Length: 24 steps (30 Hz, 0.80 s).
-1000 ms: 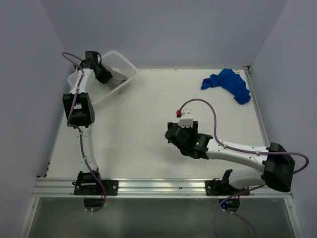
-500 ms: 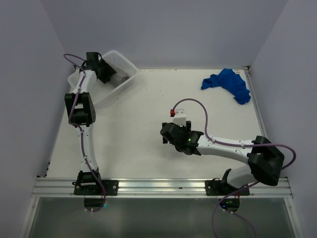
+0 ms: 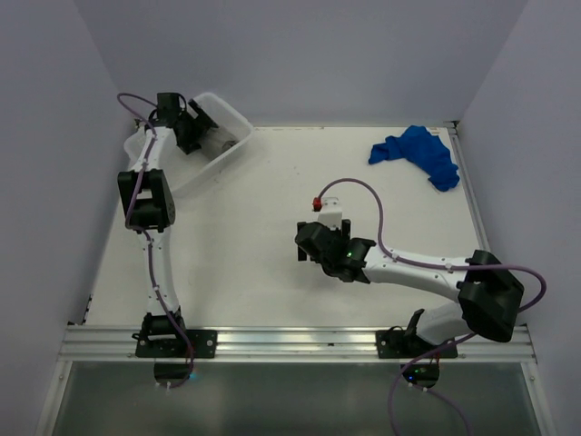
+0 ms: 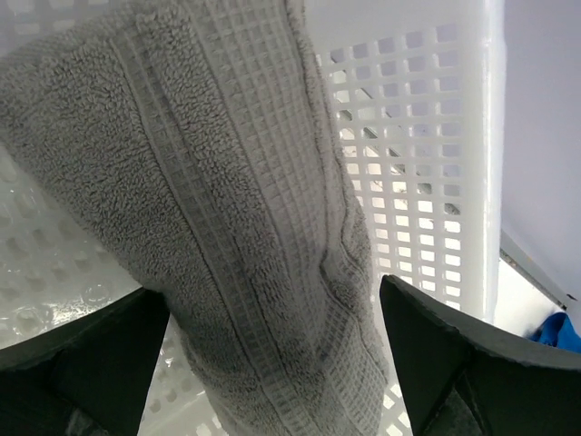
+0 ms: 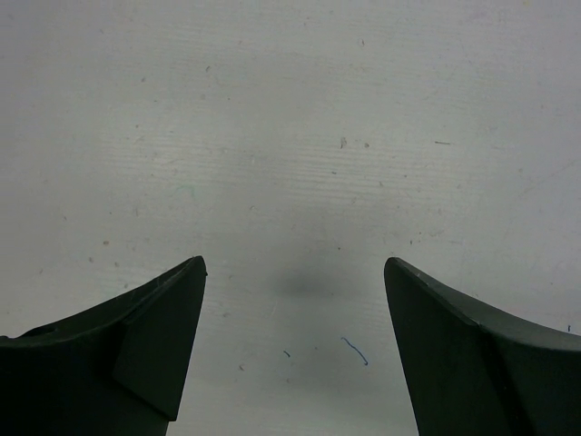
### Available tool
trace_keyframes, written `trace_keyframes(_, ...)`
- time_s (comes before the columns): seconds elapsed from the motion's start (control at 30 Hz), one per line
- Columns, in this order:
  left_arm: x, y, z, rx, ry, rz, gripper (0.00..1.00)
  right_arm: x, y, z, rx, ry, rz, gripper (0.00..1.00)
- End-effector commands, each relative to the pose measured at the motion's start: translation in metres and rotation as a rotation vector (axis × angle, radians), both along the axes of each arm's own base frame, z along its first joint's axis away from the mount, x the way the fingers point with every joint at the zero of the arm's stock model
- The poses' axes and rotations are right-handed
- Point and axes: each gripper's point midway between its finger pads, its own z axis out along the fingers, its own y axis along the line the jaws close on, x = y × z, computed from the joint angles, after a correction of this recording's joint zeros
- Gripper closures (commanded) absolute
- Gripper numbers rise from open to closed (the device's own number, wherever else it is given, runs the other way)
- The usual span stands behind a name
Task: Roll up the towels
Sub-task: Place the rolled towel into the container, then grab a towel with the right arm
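Left gripper [image 4: 272, 291] spread wide astride grey towel [image 4: 209, 182] inside basket [image 4: 427, 163] at table's [image 3: 254, 227] 10 o'clock corner; right gripper [image 5: 295, 263] spread over mid-table, well apart from blue towel [image 3: 418, 154] at 1 o'clock edge.

From overhead, the left pincer [image 3: 207, 138] and its wrist covered most of the grey towel [image 3: 222, 143] in the basket [image 3: 238, 123]. Only a small grey scrap showed, too small for me to read its shape. On the left wrist camera the towel ran off the top and bottom edges, so I could not see its ends, and both fingers [image 4: 86, 363] were cut off at the lower corners. The blue towel [image 4: 556, 332] was a mere sliver at that view's bottom right. On the right pincer [image 5: 295, 354] the fingers were likewise cropped below, and overhead its own body hid them only in part. A blue speck [image 5: 354, 350] on the bench [image 5: 290, 136] was too small to identify.
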Motion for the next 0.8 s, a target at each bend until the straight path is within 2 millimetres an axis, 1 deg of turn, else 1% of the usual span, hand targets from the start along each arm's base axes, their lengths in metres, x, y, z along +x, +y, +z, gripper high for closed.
trace_keyframes(0.0, 0.003, 0.006, 0.093, 0.085, -0.161, -0.039, 0.00, 0.006, 0.006, 0.034, 0.076, -0.046, -0.008, 0.16)
trace_keyframes(0.03, 0.000, 0.008, 0.107, 0.100, -0.176, -0.034, 0.01, 0.004, 0.006, 0.034, 0.081, -0.044, -0.008, 0.16)
trace_keyframes(0.1, -0.008, 0.014, 0.112, 0.124, -0.158, -0.027, 0.00, 0.003, 0.005, 0.037, 0.094, -0.043, -0.009, 0.16)
trace_keyframes(0.13, -0.012, 0.016, 0.122, 0.134, -0.166, -0.025, 0.00, 0.003, 0.005, 0.039, 0.098, -0.043, -0.011, 0.16)
trace_keyframes(0.17, -0.016, 0.018, 0.123, 0.151, -0.160, -0.034, 0.00, 0.002, 0.005, 0.039, 0.102, -0.039, -0.008, 0.15)
trace_keyframes(0.23, -0.027, 0.022, 0.135, 0.184, -0.153, -0.026, 0.00, 0.002, 0.005, 0.043, 0.126, -0.035, -0.010, 0.15)
trace_keyframes(0.3, -0.037, 0.029, 0.143, 0.239, -0.144, -0.023, 0.00, 0.006, 0.003, 0.049, 0.156, -0.031, -0.018, 0.15)
trace_keyframes(0.33, -0.047, 0.031, 0.155, 0.256, -0.154, -0.021, 0.00, 0.010, 0.000, 0.054, 0.164, -0.040, -0.026, 0.15)
trace_keyframes(0.37, -0.052, 0.033, 0.160, 0.286, -0.157, -0.028, 0.00, 0.012, -0.002, 0.056, 0.162, -0.045, -0.028, 0.15)
trace_keyframes(0.4, -0.058, 0.037, 0.163, 0.307, -0.149, -0.019, 0.00, 0.017, -0.003, 0.064, 0.161, -0.058, -0.027, 0.15)
trace_keyframes(0.43, -0.068, 0.038, 0.171, 0.324, -0.151, -0.018, 0.00, 0.024, -0.009, 0.066, 0.158, -0.061, -0.049, 0.15)
trace_keyframes(0.47, -0.074, 0.039, 0.176, 0.338, -0.149, -0.023, 0.00, 0.028, -0.011, 0.067, 0.161, -0.056, -0.054, 0.15)
trace_keyframes(0.5, -0.086, 0.038, 0.182, 0.339, -0.143, -0.033, 0.00, 0.034, -0.015, 0.071, 0.164, -0.059, -0.062, 0.16)
trace_keyframes(0.53, -0.093, 0.036, 0.186, 0.344, -0.146, -0.047, 0.00, 0.048, -0.029, 0.071, 0.165, -0.060, -0.107, 0.17)
trace_keyframes(0.57, -0.099, 0.032, 0.192, 0.354, -0.164, -0.072, 0.00, 0.057, -0.035, 0.069, 0.164, -0.053, -0.129, 0.18)
trace_keyframes(0.6, -0.112, 0.030, 0.217, 0.369, -0.215, -0.074, 0.00, 0.066, -0.039, 0.072, 0.179, -0.045, -0.133, 0.19)
trace_keyframes(0.63, -0.124, 0.030, 0.203, 0.381, -0.179, -0.076, 0.00, 0.086, -0.063, 0.072, 0.175, -0.048, -0.204, 0.22)
trace_keyframes(0.67, -0.132, 0.032, 0.210, 0.418, -0.197, -0.065, 0.00, 0.100, -0.073, 0.073, 0.161, -0.051, -0.238, 0.25)
trace_keyframes(0.7, -0.155, 0.031, 0.215, 0.434, -0.210, -0.065, 0.00, 0.118, -0.099, 0.074, 0.143, -0.058, -0.302, 0.27)
trace_keyframes(0.73, -0.165, 0.029, 0.218, 0.441, -0.230, -0.066, 0.00, 0.131, -0.108, 0.074, 0.134, -0.066, -0.326, 0.32)
trace_keyframes(0.77, -0.170, 0.027, 0.228, 0.439, -0.284, -0.058, 0.00, 0.143, -0.119, 0.063, 0.098, -0.045, -0.352, 0.34)
